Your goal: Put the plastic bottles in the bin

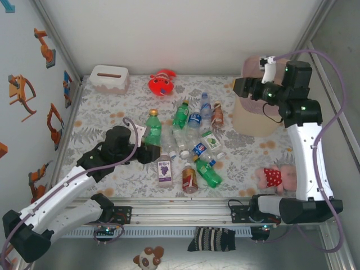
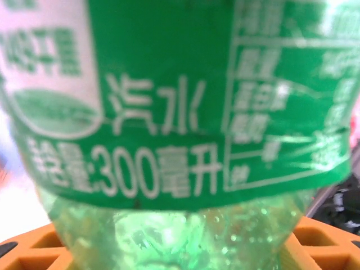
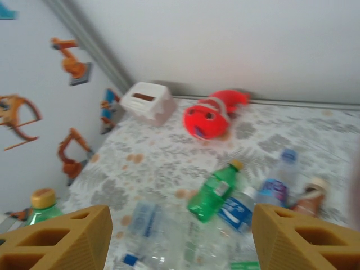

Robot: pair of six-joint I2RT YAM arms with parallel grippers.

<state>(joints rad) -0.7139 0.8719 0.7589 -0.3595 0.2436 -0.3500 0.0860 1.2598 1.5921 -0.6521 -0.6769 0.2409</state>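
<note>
left gripper [image 1: 147,149]: pinching the green bottle [image 1: 153,128] low on its body. In the left wrist view the orange pads [image 2: 34,247] sit against both sides of the bottle [image 2: 169,112].
green bottle: upright, yellow cap on top, green label with white print. It is at the left-centre of the table [image 1: 101,121], at the left edge of the pile, and also shows at the bottom left of the right wrist view [image 3: 43,205].
right gripper [image 1: 236,85]: fingers spread with nothing between them [image 3: 181,225]. It is raised at the far right, just beside the bin's rim and pointing left over the table.
bin [image 1: 250,121]: pale pink, standing at the far right of the table, partly hidden by the right arm. Can't tell what's inside.
other bottles [image 1: 194,146]: a loose pile at the table's centre, mostly lying down, all outside the bin.
pile detail: lying green bottle [image 1: 181,114] [image 3: 212,194], purple-label bottle [image 1: 165,167], red-label bottle [image 1: 190,177].
red plush toy [image 1: 161,83]: at the far edge, apart from the pile.
tissue box [image 1: 108,77]: far-left corner.
</note>
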